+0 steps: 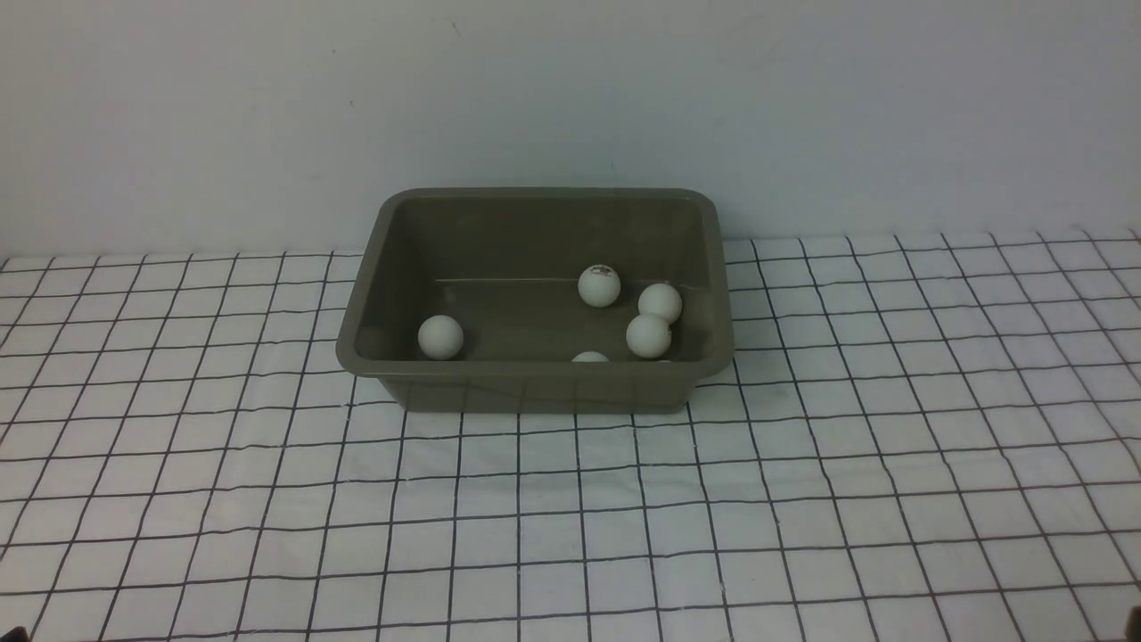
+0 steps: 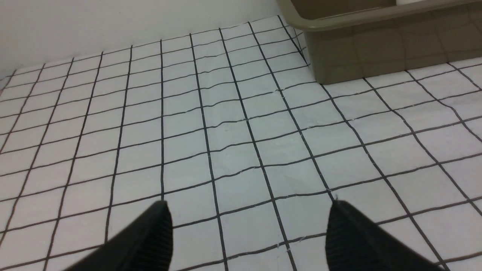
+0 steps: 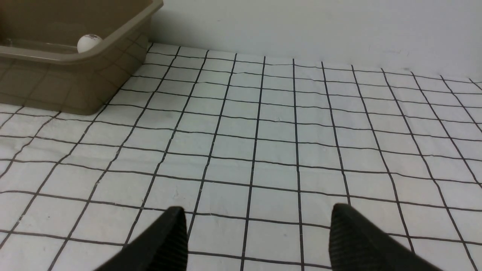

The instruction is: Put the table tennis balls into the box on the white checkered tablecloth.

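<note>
Front view shows the box standing on the white checkered tablecloth, close to the wall. Five table tennis balls show inside the box: one alone by its left wall, three clustered toward its right wall, one half hidden behind its near rim. My left hand hangs released over bare cloth far from the box's corner, grasping nothing. My right hand is likewise spread and empty, far from the box's other side.

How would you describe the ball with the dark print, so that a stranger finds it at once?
Find the olive-grey box at the back of the checkered tablecloth. Right of its middle lies a cluster of white balls. The wanted ball is farthest back, and only it shows a dark printed mark on top.
</note>
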Tool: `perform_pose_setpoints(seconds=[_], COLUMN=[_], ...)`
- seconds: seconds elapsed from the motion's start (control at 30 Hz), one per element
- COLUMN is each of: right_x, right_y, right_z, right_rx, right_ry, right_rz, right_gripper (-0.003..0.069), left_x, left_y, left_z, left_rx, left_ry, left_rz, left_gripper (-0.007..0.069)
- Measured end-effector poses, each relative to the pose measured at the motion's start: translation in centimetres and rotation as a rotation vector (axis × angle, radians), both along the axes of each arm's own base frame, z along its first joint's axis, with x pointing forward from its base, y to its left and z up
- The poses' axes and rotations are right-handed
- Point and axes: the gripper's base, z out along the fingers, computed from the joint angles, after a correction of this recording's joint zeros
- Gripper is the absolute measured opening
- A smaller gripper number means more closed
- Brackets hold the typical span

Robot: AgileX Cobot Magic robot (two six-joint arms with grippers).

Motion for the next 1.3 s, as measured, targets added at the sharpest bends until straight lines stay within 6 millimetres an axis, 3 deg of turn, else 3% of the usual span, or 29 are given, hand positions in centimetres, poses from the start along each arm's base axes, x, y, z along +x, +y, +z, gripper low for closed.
perform_pose_setpoints(seconds=[0.53,1.03,1.3], right_x=[0.0,0.0,-0.3], right_y=[0.0,0.0,0.0], right_z=[0.0,0.0,0.0], right_rx=[0.001,0.001,0.000], right_ry=[0.000,0.000,-0.017], right_rz=[0.000,0.000,0.004], right_gripper=[0.0462,0.0462,0.0462], left_x=[0.0,0.0,0.0], left_y=[0.1,-0.9,-0.4], left_z=[0.0,0.2,0.1], left_rx=[-0.026,-0.425,-0.294], left_ry=[0.002,0.025,0.011], left_rz=[0.038,0.075,0.089], left_gripper=[0.0492,0.0492,0.0492])
